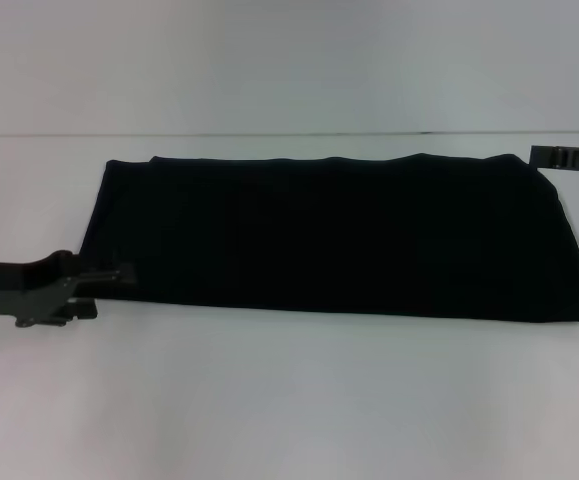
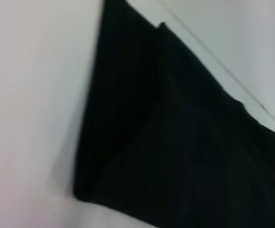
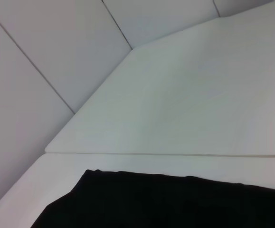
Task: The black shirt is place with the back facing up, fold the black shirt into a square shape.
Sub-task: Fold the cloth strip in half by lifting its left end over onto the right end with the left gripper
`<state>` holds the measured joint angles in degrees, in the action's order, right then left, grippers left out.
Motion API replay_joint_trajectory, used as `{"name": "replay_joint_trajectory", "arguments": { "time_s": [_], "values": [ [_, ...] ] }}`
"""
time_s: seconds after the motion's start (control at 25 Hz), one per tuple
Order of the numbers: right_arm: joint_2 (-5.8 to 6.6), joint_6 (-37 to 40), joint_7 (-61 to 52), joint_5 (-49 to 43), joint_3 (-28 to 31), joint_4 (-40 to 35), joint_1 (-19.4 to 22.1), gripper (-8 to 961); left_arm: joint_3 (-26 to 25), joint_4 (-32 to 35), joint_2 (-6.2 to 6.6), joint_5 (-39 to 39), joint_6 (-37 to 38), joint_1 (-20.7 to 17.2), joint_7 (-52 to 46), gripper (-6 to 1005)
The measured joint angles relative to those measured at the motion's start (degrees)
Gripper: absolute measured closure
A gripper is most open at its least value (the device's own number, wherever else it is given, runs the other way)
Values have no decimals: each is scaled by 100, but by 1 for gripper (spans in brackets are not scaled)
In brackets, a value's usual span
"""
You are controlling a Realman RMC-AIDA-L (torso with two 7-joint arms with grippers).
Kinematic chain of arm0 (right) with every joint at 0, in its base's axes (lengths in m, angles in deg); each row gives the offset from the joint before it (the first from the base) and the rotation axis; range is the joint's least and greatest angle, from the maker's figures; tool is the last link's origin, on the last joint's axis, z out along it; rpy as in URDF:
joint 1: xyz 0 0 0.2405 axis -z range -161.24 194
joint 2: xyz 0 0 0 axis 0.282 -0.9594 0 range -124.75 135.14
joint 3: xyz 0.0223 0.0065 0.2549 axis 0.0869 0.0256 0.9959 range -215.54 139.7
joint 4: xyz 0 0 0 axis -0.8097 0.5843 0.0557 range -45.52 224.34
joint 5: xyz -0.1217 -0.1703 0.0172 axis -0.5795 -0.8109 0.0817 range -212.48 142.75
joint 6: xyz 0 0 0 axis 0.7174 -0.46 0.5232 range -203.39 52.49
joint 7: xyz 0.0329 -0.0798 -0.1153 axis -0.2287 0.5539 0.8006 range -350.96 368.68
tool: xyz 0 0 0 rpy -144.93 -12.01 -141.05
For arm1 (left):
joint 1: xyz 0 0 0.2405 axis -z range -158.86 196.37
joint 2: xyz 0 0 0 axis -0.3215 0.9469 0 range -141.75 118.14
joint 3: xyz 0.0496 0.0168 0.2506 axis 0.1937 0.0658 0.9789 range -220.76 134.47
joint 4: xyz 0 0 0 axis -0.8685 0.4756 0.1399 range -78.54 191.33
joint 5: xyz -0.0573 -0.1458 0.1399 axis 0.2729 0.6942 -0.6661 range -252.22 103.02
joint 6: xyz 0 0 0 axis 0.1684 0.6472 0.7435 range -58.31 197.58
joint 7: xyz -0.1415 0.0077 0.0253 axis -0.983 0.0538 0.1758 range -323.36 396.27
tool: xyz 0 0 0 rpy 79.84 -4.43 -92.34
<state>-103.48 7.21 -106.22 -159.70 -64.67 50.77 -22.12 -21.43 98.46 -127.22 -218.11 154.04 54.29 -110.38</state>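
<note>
The black shirt point(image 1: 339, 235) lies flat on the white table as a long folded band running left to right, with no lettering showing. My left gripper point(image 1: 112, 276) is low at the shirt's near left corner, its tip right at the cloth edge. My right gripper point(image 1: 561, 157) is at the shirt's far right corner, partly cut off by the picture's edge. The left wrist view shows the shirt's left end and corner point(image 2: 175, 142). The right wrist view shows a far edge of the shirt point(image 3: 175, 202).
The white table point(image 1: 289, 400) stretches in front of and to the left of the shirt. A seam runs across it close behind the shirt, with more white table beyond it before a pale panelled wall point(image 3: 56, 42).
</note>
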Motion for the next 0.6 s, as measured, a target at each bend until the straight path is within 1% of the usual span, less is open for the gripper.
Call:
{"name": "replay_joint_trajectory", "arguments": {
  "time_s": [0.28,0.6],
  "values": [
    [-11,-122,47,16,-49,16,-37,21,-1,-278,31,-214,-471,69,-131,111],
    [-12,-142,72,29,2,33,-34,22,18,-565,104,-367,-916,196,-154,111]
  ]
}}
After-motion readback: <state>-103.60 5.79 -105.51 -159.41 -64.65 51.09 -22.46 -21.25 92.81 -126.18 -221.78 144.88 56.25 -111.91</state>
